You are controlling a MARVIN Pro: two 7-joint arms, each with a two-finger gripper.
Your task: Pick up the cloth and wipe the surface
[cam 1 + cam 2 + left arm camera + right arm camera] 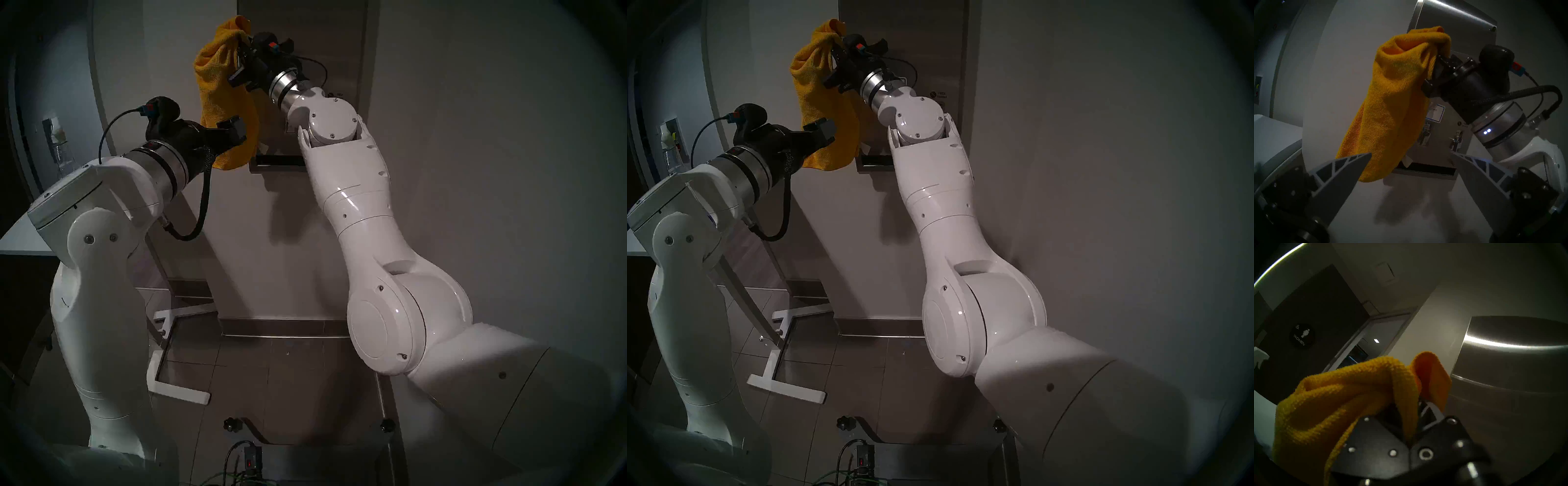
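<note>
The right hand (241,51) is clamped on a bunched corner of the cloth (224,101), which hangs in front of the dispenser's steel front (1449,42), near its upper left corner. To wipe well, press the draped bulk flat against the steel, not the pinched knot, and sweep down past the label (1436,112). The left hand (1411,157) waits with fingers apart, holding nothing.

Glossy white arm shells (356,203) with small dark screws, silver wrist rings, black braided cables, black pincer housings.
</note>
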